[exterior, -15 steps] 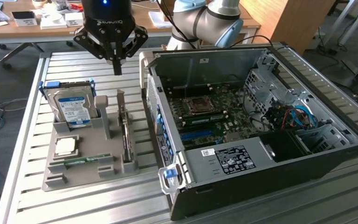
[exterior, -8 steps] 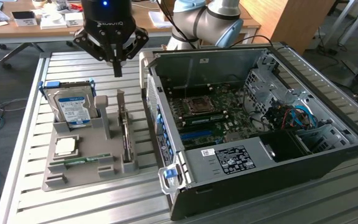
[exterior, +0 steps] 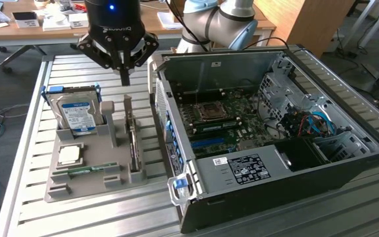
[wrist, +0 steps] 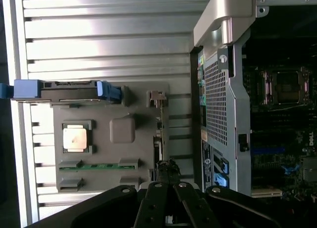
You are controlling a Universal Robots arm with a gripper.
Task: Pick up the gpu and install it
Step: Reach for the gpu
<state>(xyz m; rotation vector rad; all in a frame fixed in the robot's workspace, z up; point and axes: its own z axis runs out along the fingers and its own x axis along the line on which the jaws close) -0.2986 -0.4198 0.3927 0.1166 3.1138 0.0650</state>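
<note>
Pincer: I see my pincer (exterior: 125,74) hanging above the tray, its black fingers pressed together on nothing; "ROBOTIQ" is printed on its body.
Gpu: the gpu (exterior: 132,143), a thin flat card with a silvery end bracket, stands on edge in a tray slot on the side nearest the case.
Tray: grey moulded tray (exterior: 91,186), which also holds an upright boxy hard drive (exterior: 77,116) with a blue-white label and blue rails, a square processor chip (exterior: 69,155) and a narrow green memory stick (exterior: 81,170).
Case: open black metal computer case (exterior: 347,163) with the motherboard exposed; I cannot read its white label (exterior: 248,168).
Surface: ribbed aluminium slats (exterior: 77,217).
</note>
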